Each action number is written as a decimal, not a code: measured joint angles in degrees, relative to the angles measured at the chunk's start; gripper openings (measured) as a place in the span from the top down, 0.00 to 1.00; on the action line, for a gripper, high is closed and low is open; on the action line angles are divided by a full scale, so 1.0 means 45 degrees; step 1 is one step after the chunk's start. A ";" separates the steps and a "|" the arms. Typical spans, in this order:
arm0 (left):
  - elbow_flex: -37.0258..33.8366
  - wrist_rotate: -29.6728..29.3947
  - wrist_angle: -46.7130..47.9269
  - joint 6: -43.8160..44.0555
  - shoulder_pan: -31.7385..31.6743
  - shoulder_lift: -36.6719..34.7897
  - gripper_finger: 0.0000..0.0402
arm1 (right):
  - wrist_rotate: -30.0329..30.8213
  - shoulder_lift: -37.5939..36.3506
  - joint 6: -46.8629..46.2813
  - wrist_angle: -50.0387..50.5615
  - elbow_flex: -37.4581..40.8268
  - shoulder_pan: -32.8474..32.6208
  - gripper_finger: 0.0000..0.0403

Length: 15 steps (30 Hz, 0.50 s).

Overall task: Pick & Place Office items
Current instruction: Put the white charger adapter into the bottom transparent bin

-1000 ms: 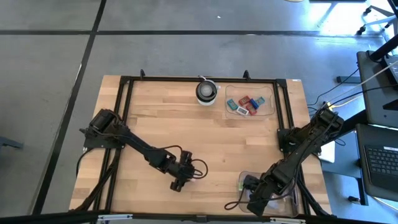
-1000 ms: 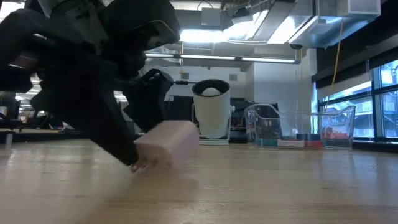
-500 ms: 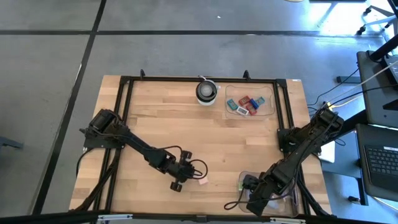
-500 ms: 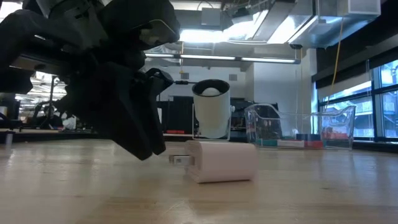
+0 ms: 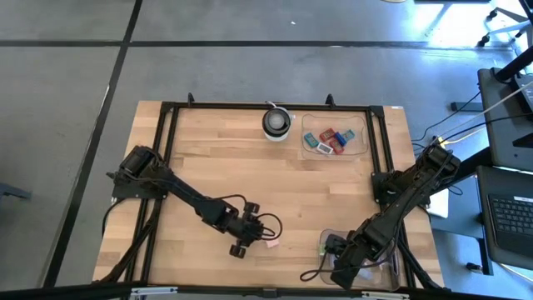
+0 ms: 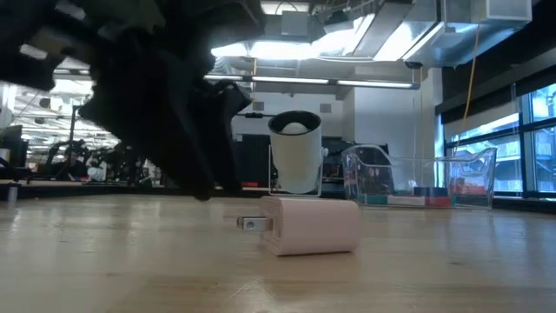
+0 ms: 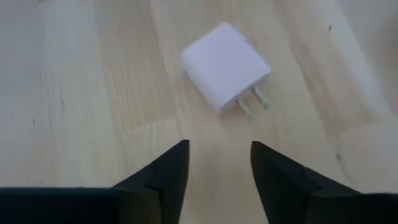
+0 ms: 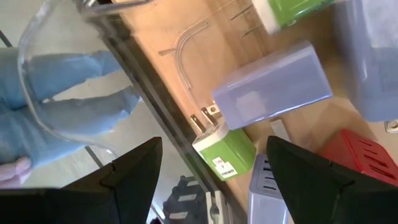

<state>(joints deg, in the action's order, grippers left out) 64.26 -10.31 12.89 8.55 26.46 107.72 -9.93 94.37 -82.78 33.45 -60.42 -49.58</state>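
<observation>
Dropped pink charger [image 7: 225,65] now flat on table [image 5: 316,183], beyond left gripper [image 7: 219,163] jaws (apart, holding nothing).

Left tool [image 6: 187,169] blurred in the low view; far tray's pieces [image 5: 331,139] too small to tell.

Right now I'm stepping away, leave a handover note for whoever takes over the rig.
Left hand: fingers slightly apart, empty, just short of the pink charger block lying loose on the table.
Right hand: open, parked over the near tray, which holds green and lilac blocks.
Far tray holds more pieces.
Left to do: grasp the pink block and tray it.
</observation>
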 joint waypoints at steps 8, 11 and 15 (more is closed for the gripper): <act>0.0395 -0.0034 -0.0652 0.2736 0.0039 -0.0005 0.39 | -0.0568 0.0000 0.0855 0.0142 0.0000 0.0000 0.28; 0.0402 -0.0322 -0.2283 0.4128 0.0053 0.0081 0.33 | -0.0637 0.0000 0.1498 0.0192 0.0000 0.0000 0.28; 0.0515 -0.1257 -0.4391 0.4882 0.0265 0.0798 0.30 | -0.1046 0.0000 0.2438 0.0200 0.0004 -0.0038 0.28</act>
<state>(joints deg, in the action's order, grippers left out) 66.58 -15.96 -6.86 30.52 27.65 111.31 -14.64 94.37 -71.81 34.35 -60.40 -49.75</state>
